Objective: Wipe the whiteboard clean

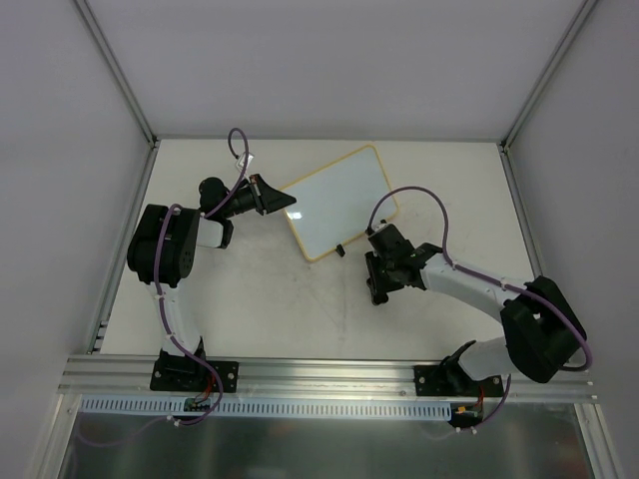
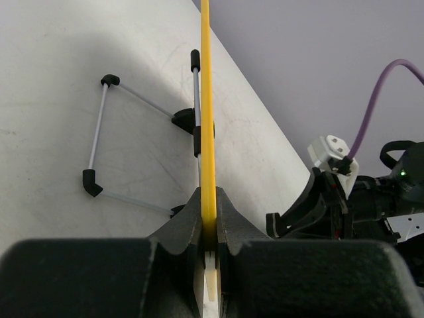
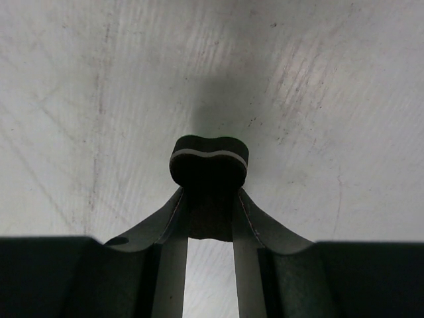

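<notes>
- The table (image 1: 250, 299) is a white, scuffed surface with grey walls on three sides; both arm bases are bolted along its near edge.
- The whiteboard (image 1: 339, 200) sits toward the far edge, a little right of the middle, turned at an angle to the table edges. Its white face is blank apart from a glare spot, and the frame is pale yellow.
- The left gripper (image 1: 272, 196) reaches in from the left side. Its jaws are clamped on the board's left rim, and the wrist view shows the yellow frame (image 2: 206, 99) edge-on between them.
- The right gripper (image 1: 380, 287) points down at the table just nearer than the board's near-right corner, its fingers pinched on a small black eraser (image 3: 209, 162) with a pale stripe.
- A thin wire stand (image 2: 98, 126) with black tips is clipped to the board's back.
</notes>
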Available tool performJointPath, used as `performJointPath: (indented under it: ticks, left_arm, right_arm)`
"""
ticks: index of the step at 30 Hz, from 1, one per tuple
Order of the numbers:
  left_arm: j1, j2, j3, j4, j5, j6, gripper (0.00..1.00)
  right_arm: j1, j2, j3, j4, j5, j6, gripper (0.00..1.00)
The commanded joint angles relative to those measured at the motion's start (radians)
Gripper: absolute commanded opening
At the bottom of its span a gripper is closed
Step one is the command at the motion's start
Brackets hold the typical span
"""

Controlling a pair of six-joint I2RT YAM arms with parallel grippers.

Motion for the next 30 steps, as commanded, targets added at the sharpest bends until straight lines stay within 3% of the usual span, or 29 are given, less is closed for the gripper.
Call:
performJointPath:
  ticks: [1, 5, 9, 12, 14, 19, 23, 30]
  left_arm:
    - [-0.002, -0.021, 0.023, 0.109, 0.050, -0.002, 0.00]
    - [0.001, -0.030, 0.020, 0.097, 0.047, 0.009, 0.00]
    - [0.003, -0.031, 0.019, 0.100, 0.053, 0.009, 0.08]
    - [0.004, -0.031, 0.020, 0.100, 0.047, 0.009, 0.11]
    - [0.004, -0.031, 0.022, 0.099, 0.047, 0.008, 0.17]
    - [0.009, -0.030, 0.023, 0.105, 0.050, 0.004, 0.22]
    - [0.009, -0.031, 0.022, 0.114, 0.047, 0.003, 0.34]
    - [0.019, -0.019, 0.025, 0.145, 0.041, -0.026, 0.44]
  right_arm:
    - [-0.002, 0.047, 0.029, -0.031, 0.019, 0.000, 0.20]
    - [-0.002, 0.087, 0.046, -0.034, 0.016, -0.001, 0.33]
    - [-0.002, 0.084, 0.044, -0.034, 0.036, 0.000, 0.47]
    - [-0.002, 0.069, 0.041, -0.036, 0.048, 0.005, 0.53]
    - [-0.002, 0.052, 0.040, -0.034, 0.059, 0.005, 0.54]
    - [-0.002, 0.024, 0.041, -0.034, 0.073, 0.002, 0.54]
    - [-0.004, -0.003, 0.043, -0.034, 0.070, 0.000, 0.54]
    - [-0.002, -0.051, 0.043, -0.034, 0.088, -0.009, 0.55]
